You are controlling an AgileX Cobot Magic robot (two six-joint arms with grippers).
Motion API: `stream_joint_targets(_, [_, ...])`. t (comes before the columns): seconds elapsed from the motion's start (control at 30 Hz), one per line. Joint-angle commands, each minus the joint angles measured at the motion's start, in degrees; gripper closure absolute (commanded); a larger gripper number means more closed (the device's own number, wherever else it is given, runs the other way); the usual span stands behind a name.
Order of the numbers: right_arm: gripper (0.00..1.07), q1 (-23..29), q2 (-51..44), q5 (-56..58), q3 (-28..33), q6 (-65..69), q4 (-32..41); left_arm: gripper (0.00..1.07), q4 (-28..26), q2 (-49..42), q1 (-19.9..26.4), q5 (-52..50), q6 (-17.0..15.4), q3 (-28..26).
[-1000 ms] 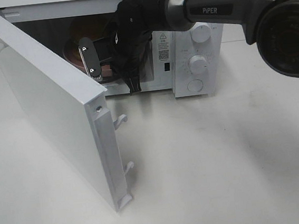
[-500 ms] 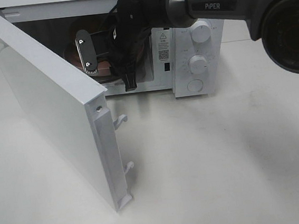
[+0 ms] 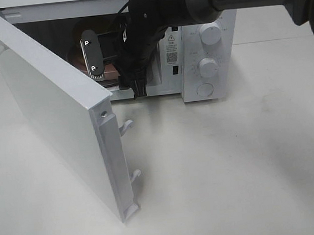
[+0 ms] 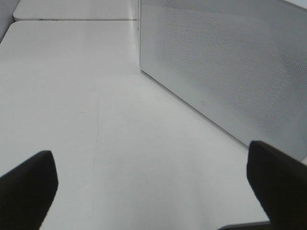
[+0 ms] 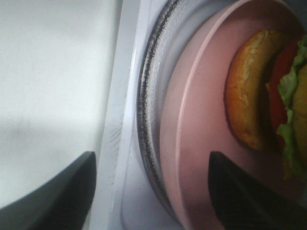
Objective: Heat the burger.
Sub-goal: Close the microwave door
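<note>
The burger [image 5: 249,96] sits on the pink plate [image 5: 192,143] inside the microwave [image 3: 205,40]. It looks light, soft and loosely stacked, so it is best moved by the stiff plate rim. Only the right wrist view shows bun and lettuce. The high view shows the open door [image 3: 51,116]. The right end effector [image 5: 151,163] is spread at the plate, gripping nothing. The left end effector [image 4: 149,151] is spread and empty over the counter [image 4: 72,96] outside the microwave.
</note>
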Motion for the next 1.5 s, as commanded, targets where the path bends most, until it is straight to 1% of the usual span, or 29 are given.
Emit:
stream_joint_targets(0.03, [0.34, 0.1, -2.3, -1.0, 3.0, 0.4, 1.0, 0.07, 0.0, -1.3, 0.1, -0.8, -0.1, 0.1])
stream_joint_targets(0.07, [0.34, 0.1, -2.3, -1.0, 3.0, 0.4, 1.0, 0.07, 0.0, -1.3, 0.1, -0.8, -0.1, 0.1])
stream_joint_targets(0.13, [0.31, 0.1, -4.0, -2.9, 6.4, 0.4, 1.0, 0.07, 0.0, -1.3, 0.1, -0.8, -0.1, 0.1])
stream_joint_targets(0.17, [0.31, 0.1, -4.0, -2.9, 6.4, 0.4, 1.0, 0.07, 0.0, -1.3, 0.1, -0.8, -0.1, 0.1])
stream_joint_targets(0.2, [0.31, 0.1, -5.1, -3.8, 8.4, 0.4, 1.0, 0.07, 0.0, -1.3, 0.1, -0.8, -0.1, 0.1])
stream_joint_targets(0.23, [0.31, 0.1, -5.1, -3.8, 8.4, 0.4, 1.0, 0.07, 0.0, -1.3, 0.1, -0.8, -0.1, 0.1])
stream_joint_targets(0.3, [0.31, 0.1, -6.7, -5.4, 11.3, 0.5, 1.0, 0.07, 0.0, -1.3, 0.1, -0.8, -0.1, 0.1])
stream_joint_targets(0.33, [0.31, 0.1, -6.7, -5.4, 11.3, 0.5, 1.0, 0.07, 0.0, -1.3, 0.1, -0.8, -0.1, 0.1])
stream_joint_targets(0.4, [0.31, 0.0, -9.1, -8.7, 15.3, 1.4, 1.0, 0.07, 0.0, -1.3, 0.1, -0.8, -0.1, 0.1])
stream_joint_targets(0.5, [0.31, 0.0, -9.7, -9.5, 16.2, 2.1, 1.0, 0.07, 0.0, -1.3, 0.1, -0.8, -0.1, 0.1])
stream_joint_targets(0.57, [0.31, 0.0, -12.3, -11.6, 19.4, 4.4, 0.9, 0.07, 0.0, -1.3, 0.1, -0.8, -0.1, 0.1])
stream_joint_targets(0.67, [0.31, 0.0, -12.9, -12.2, 20.4, 4.5, 0.9, 0.07, 0.0, -1.3, 0.1, -0.8, -0.1, 0.1])
stream_joint_targets(0.73, [0.31, 0.0, -15.6, -15.1, 24.4, 4.8, 0.9, 0.07, 0.0, -1.3, 0.1, -0.8, -0.1, 0.1])
stream_joint_targets(0.77, [0.31, 0.0, -15.6, -15.1, 24.4, 4.8, 0.9, 0.07, 0.0, -1.3, 0.1, -0.8, -0.1, 0.1])
stream_joint_targets(0.83, [0.31, 0.0, -17.8, -16.6, 27.4, 5.4, 0.9, 0.07, 0.0, -1.3, 0.1, -0.8, -0.1, 0.1])
stream_joint_targets(0.93, [0.31, 0.0, -18.5, -17.0, 28.5, 5.6, 0.9, 0.07, 0.0, -1.3, 0.1, -0.8, -0.1, 0.1])
stream_joint_targets(1.0, [0.31, -0.4, -21.2, -17.7, 32.1, 6.2, 0.9, 0.07, 0.0, -1.3, 0.1, -0.8, -0.1, 0.1])
stream_joint_targets(1.03, [0.31, -0.4, -21.2, -17.7, 32.1, 6.2, 0.9, 0.07, 0.0, -1.3, 0.1, -0.8, -0.1, 0.1])
stream_joint_targets(1.1, [0.31, -1.5, -23.2, -19.0, 34.9, 8.3, 1.1, 0.07, 0.0, -1.3, 0.1, -0.8, -0.1, 0.1])
stream_joint_targets(1.17, [0.31, -1.8, -23.8, -19.1, 35.6, 9.1, 1.1, 0.07, 0.0, -1.3, 0.1, -0.8, -0.1, 0.1])
stream_joint_targets(1.2, [0.31, -2.2, -25.3, -19.7, 37.6, 11.2, 1.1, 0.07, 0.0, -1.3, 0.1, -0.8, -0.1, 0.1])
stream_joint_targets(1.23, [0.31, -2.2, -25.3, -19.7, 37.6, 11.2, 1.1, 0.07, 0.0, -1.3, 0.1, -0.8, -0.1, 0.1])
stream_joint_targets(1.27, [0.31, -2.6, -26.9, -19.8, 39.5, 12.8, 1.1, 0.07, 0.0, -1.3, 0.1, -0.8, -0.1, 0.1])
stream_joint_targets(1.3, [0.31, -2.6, -26.9, -19.8, 39.5, 12.8, 1.1, 0.07, 0.0, -1.3, 0.1, -0.8, -0.1, 0.1])
stream_joint_targets(1.37, [0.31, -2.7, -29.2, -19.9, 41.9, 14.9, 1.1, 0.07, 0.0, -1.3, 0.1, -0.8, -0.1, 0.1])
stream_joint_targets(1.4, [0.31, -2.7, -29.2, -19.9, 41.9, 14.9, 1.1, 0.07, 0.0, -1.3, 0.1, -0.8, -0.1, 0.1])
stream_joint_targets(1.43, [0.32, -2.7, -30.7, -19.9, 43.7, 16.7, 1.1, 0.07, 0.0, -1.3, 0.1, -0.8, -0.1, 0.1])
stream_joint_targets(1.5, [0.32, -2.7, -31.2, -19.9, 44.6, 17.4, 1.1, 0.07, 0.0, -1.3, 0.1, -0.8, -0.1, 0.1])
